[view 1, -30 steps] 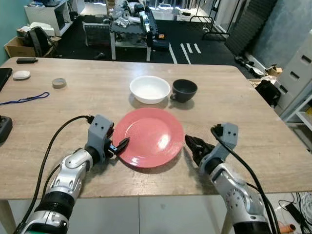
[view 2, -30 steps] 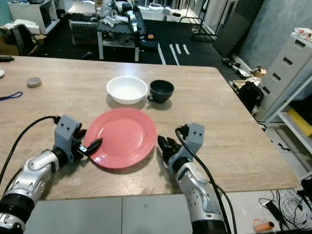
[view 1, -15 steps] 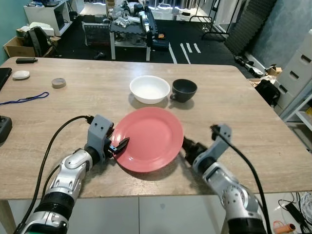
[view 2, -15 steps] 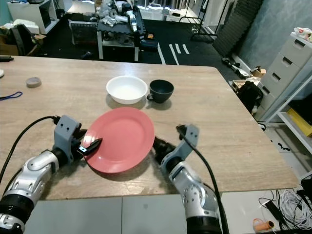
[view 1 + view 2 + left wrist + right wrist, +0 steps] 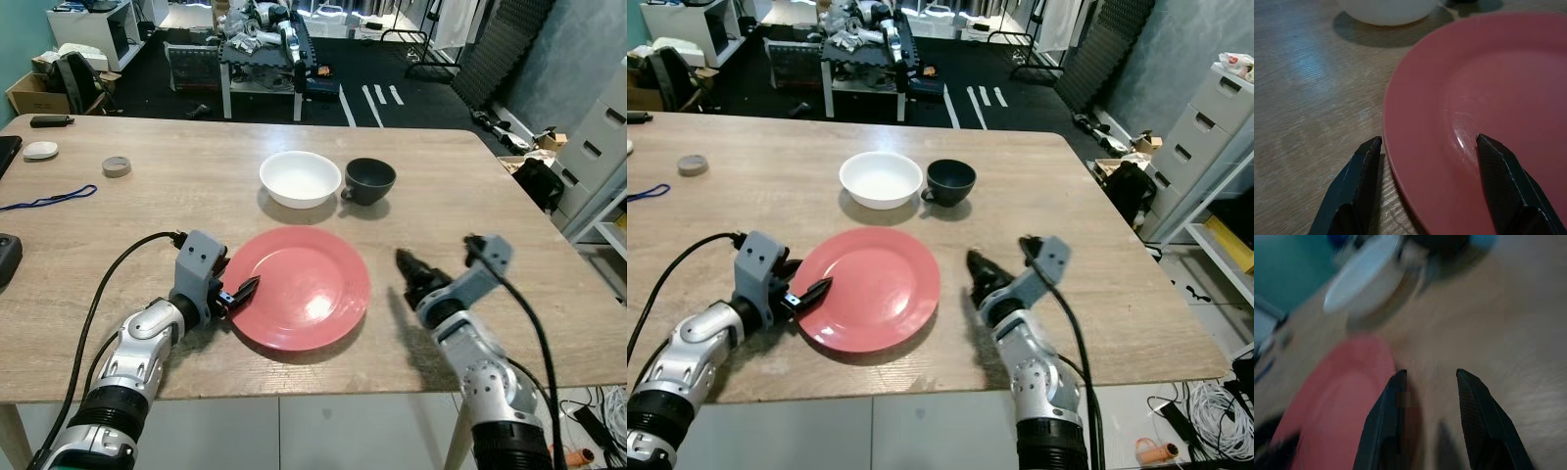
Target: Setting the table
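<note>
Now, left gripper [image 5: 241, 292]: fingers straddling the red plate [image 5: 304, 286] rim.
Right gripper [image 5: 406, 266]: spread, raised right of plate.

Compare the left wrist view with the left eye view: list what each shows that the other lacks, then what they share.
Left wrist view alone: a close look at the left hand, its fingers open astride the red plate's rim.

Left eye view alone: the right hand raised beside the plate, the roll of tape, the blue cord, the room behind.

Both: the plate, the white bowl, the dark cup, the wooden table.
</note>
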Controlling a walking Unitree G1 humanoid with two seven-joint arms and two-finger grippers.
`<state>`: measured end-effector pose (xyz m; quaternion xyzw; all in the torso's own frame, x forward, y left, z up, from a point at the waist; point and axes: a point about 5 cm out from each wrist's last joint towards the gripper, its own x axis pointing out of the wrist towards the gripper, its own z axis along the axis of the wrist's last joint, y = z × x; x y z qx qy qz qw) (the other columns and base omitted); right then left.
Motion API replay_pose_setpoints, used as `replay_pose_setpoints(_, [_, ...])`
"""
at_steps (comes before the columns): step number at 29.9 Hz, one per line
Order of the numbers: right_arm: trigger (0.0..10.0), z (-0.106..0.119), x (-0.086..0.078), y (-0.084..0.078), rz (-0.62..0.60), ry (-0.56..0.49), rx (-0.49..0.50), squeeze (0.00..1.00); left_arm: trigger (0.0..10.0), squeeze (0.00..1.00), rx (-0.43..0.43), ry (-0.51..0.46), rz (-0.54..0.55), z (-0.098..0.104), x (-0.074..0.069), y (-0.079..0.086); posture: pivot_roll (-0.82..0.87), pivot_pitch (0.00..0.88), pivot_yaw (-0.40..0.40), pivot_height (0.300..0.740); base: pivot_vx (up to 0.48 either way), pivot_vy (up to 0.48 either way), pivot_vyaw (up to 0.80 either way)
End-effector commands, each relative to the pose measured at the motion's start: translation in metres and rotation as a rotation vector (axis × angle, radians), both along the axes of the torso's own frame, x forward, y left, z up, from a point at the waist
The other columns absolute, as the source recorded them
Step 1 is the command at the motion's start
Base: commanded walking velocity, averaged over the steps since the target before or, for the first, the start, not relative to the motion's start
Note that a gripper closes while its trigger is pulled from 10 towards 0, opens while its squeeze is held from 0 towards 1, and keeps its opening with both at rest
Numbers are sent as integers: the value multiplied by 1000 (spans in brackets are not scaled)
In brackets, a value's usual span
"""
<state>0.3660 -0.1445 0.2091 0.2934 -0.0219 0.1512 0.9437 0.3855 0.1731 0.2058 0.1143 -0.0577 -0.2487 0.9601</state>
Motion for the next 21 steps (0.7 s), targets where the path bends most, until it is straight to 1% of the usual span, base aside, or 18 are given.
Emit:
replay_pose_setpoints(1, [10000, -13, -3, 0, 30, 43, 18, 0, 10000, 0, 12, 140, 9, -35, -6, 2, 98, 311, 13, 740, 0, 0, 0])
replay_pose_setpoints(3, [10000, -14, -5, 2, 43, 45, 11, 0, 10000, 0, 11, 139, 9, -34, -6, 2, 98, 309, 13, 740, 0, 0, 0])
replay_pose_setpoints(6, [10000, -22, -7, 8, 92, 79, -42, 0, 10000, 0, 10, 138, 10, -34, -6, 3, 98, 306, 13, 740, 0, 0, 0])
replay_pose_setpoints(8, [10000, -23, -8, 11, 123, 103, -20, 0, 10000, 0, 10, 137, 11, -34, -6, 3, 98, 305, 12, 740, 0, 0, 0])
replay_pose_setpoints(10, [10000, -23, -8, 11, 123, 103, -20, 0, 10000, 0, 10, 137, 11, -34, -6, 3, 98, 305, 12, 740, 0, 0, 0])
replay_pose_setpoints(11, [10000, -23, -9, 13, 152, 106, -13, 0, 10000, 0, 10, 137, 12, -34, -6, 3, 98, 303, 11, 740, 0, 0, 0])
replay_pose_setpoints(13, [10000, -22, -14, 21, 232, 123, 64, 0, 10000, 0, 10, 137, 13, -34, -6, 3, 100, 300, 9, 740, 0, 0, 0])
replay_pose_setpoints(14, [10000, -22, -14, 21, 232, 123, 64, 0, 10000, 0, 10, 137, 13, -34, -6, 3, 100, 300, 9, 740, 0, 0, 0])
replay_pose_setpoints(16, [10000, -18, -17, 27, 289, 123, 156, 0, 10000, 0, 10, 137, 13, -34, -6, 4, 98, 296, 9, 740, 0, 0, 0])
replay_pose_setpoints(17, [10000, -18, -17, 27, 289, 123, 156, 0, 10000, 0, 10, 137, 13, -34, -6, 4, 98, 296, 9, 740, 0, 0, 0])
replay_pose_setpoints(18, [10000, -16, -17, 29, 309, 126, 197, 0, 10000, 0, 10, 137, 13, -34, -6, 4, 98, 296, 9, 740, 0, 0, 0])
replay_pose_setpoints(19, [10000, -14, -21, 35, 375, 148, 287, 0, 10000, 0, 11, 137, 12, -34, -6, 4, 97, 291, 8, 740, 0, 0, 0])
replay_pose_setpoints(20, [10000, -14, -21, 35, 375, 148, 287, 0, 10000, 0, 11, 137, 12, -34, -6, 4, 97, 291, 8, 740, 0, 0, 0])
replay_pose_setpoints(21, [10000, -14, -22, 37, 402, 157, 308, 0, 10000, 0, 12, 137, 12, -34, -6, 3, 97, 291, 8, 740, 0, 0, 0])
